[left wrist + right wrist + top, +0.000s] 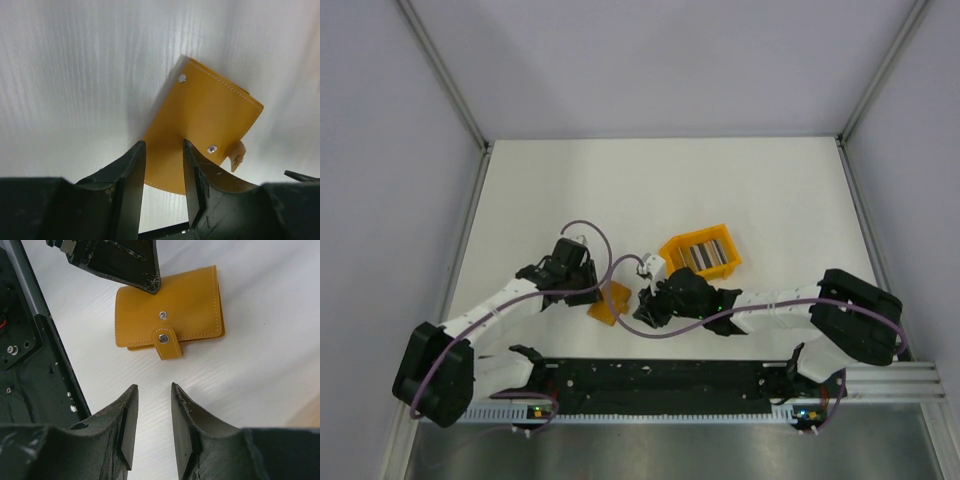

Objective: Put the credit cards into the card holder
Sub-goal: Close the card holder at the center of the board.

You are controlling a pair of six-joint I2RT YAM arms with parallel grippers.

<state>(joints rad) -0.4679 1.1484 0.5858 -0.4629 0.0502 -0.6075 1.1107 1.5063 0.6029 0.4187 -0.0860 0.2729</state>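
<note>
- card holder [170, 310]: mustard-orange, paler stitching, silver snaps
- credit cards [703, 254]: black, white and grey stripes
- bin [670, 246]: bright yellow-orange
- table [620, 180]: white, faint ribbed lines
- cables [588, 223]: purple
- arms [495, 312]: white links, black joints
- walls [650, 60]: pale lavender-grey

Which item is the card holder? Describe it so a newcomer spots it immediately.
On the white table, look between the left arm and the right arm. The card holder lies there: small, mustard, with a snap tab, unlike the larger yellow-orange bin beyond it.
</note>
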